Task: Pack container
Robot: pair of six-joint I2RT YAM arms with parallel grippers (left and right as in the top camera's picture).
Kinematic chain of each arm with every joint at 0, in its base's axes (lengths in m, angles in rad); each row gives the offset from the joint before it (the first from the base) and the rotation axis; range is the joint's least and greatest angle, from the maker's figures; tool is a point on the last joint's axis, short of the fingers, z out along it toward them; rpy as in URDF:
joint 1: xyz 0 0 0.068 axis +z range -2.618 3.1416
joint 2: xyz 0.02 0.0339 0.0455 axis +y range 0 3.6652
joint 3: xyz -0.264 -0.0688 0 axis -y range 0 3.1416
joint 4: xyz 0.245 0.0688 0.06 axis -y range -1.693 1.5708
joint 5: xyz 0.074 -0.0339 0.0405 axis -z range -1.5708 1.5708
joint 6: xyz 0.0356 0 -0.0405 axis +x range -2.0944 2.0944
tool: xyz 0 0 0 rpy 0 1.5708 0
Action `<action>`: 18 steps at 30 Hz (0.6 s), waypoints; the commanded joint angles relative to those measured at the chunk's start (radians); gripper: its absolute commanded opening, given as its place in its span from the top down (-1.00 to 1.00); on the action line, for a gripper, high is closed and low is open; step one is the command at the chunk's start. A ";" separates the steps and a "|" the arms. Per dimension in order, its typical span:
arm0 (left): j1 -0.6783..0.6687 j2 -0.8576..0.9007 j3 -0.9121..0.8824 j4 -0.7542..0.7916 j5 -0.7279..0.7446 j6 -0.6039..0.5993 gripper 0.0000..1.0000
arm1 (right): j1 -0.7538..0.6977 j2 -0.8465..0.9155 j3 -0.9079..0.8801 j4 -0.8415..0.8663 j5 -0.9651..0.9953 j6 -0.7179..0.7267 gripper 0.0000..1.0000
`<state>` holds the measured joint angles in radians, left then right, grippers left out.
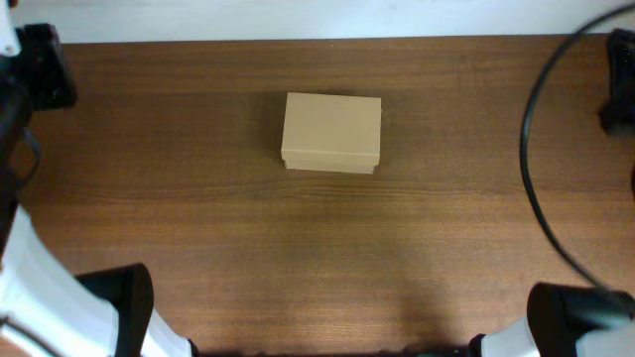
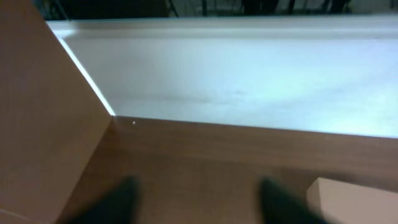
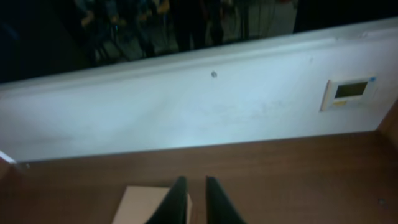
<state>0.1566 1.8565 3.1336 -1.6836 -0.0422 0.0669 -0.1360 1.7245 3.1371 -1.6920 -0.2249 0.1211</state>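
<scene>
a small plain tan cardboard box sits on the brown wooden table with its lid flap folded down shut, and nothing rests on it or touches it. seen from overhead, the box stands a little toward the far half of the table, nearer the white wall than the near edge

the left arm and the right arm reach toward the far corners, both well apart from the box, one on each side of it. a black cable curves over the table well to the right of the box

in the left wrist view the left gripper has its two dark blurred fingers spread wide with bare table between them. only a corner of the box shows, just right of the right finger and not touching it. a brown side board rises to the left, far from the box

in the right wrist view the right gripper has its fingers drawn close together with only a thin slit between them, gripping nothing. the box lies just to the left of them, partly hidden behind the left finger; i cannot tell whether they touch. beyond the box on the white wall hangs a small pale panel, off to the right
</scene>
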 commanded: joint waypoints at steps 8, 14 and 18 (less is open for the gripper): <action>0.003 -0.023 -0.018 -0.003 0.000 -0.028 -0.99 | 0.005 -0.031 0.001 -0.006 0.020 -0.005 -0.99; 0.003 -0.023 -0.025 -0.003 0.000 -0.028 -0.99 | 0.005 -0.031 0.001 -0.006 0.020 -0.005 -0.99; 0.003 -0.023 -0.025 -0.003 0.000 -0.028 -0.99 | 0.005 -0.031 0.001 -0.006 0.020 -0.006 -0.99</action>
<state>0.1566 1.8263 3.1126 -1.6840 -0.0418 0.0555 -0.1360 1.6939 3.1378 -1.6920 -0.2207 0.1196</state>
